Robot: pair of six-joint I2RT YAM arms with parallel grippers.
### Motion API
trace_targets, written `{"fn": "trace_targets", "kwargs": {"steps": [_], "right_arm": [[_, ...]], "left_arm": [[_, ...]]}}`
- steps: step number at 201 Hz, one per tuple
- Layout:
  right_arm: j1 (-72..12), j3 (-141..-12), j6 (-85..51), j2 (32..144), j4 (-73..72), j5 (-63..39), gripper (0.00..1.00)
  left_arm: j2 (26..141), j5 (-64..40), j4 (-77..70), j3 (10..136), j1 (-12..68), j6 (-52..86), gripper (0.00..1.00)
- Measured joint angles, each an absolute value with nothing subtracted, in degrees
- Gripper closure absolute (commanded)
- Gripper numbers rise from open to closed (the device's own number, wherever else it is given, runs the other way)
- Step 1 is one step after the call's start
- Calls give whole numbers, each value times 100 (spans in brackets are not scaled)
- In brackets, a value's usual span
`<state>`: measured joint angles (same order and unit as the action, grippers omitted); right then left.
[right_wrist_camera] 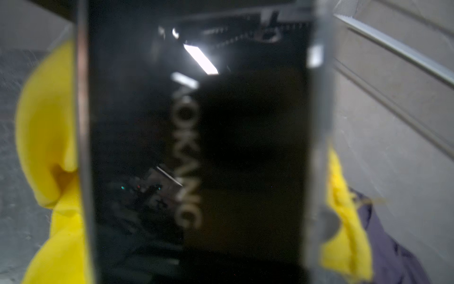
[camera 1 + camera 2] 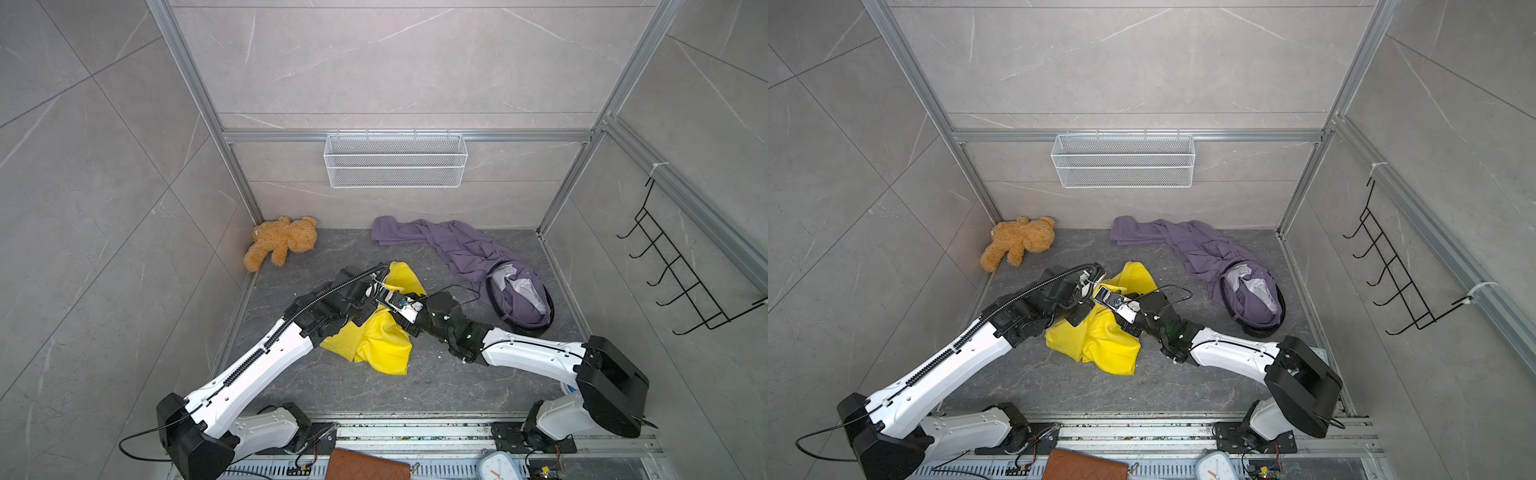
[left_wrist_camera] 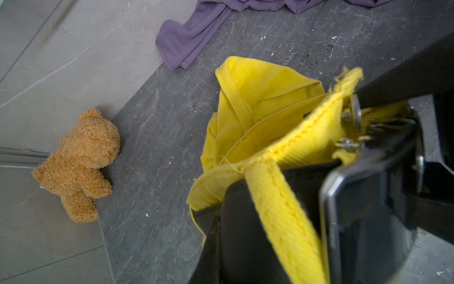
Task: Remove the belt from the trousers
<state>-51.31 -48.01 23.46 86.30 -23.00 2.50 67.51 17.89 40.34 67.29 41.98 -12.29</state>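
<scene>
Sprawling on the dark stone floor point(image 2: 436, 374), trousers point(image 2: 382, 340) are clamped by the left hand point(image 2: 374, 289); right hand point(image 2: 401, 305) unclear.

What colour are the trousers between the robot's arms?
Bright yellow trousers, clearest in the left wrist view.

Yellow fabric trousers point(image 2: 382, 345) lie in the middle of the dark stone floor point(image 2: 457, 386), with a black leather belt point(image 3: 240, 216) threaded under their waistband loop. A brown plush teddy bear point(image 2: 280, 243) lies in the back-left corner. A purple cloth garment point(image 2: 457, 245) sprawls behind and to the right, below a white wire-mesh basket point(image 2: 395, 154) on the back wall
</scene>
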Motion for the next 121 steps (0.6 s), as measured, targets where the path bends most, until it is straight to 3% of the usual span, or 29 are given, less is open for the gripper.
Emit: {"fn": "trace_targets", "kwargs": {"steps": [14, 35, 78, 121], "right_arm": [[-5057, -4803, 2379, 8617, -2141, -62, 92], [-4740, -5033, 2467, 8460, -1409, -1061, 94], [-4125, -6582, 3133, 8403, 1518, -2954, 99], [-3883, -7684, 3529, 8490, 3363, -3955, 100]], "left_arm": [[6722, 1719, 4088, 6742, 4187, -1120, 100], [6630, 1555, 4136, 6709, 4191, -954, 100], [6088, 1288, 3548, 6263, 4248, -735, 100], [5509, 1719, 3229, 5699, 4206, -768, 58]]}}
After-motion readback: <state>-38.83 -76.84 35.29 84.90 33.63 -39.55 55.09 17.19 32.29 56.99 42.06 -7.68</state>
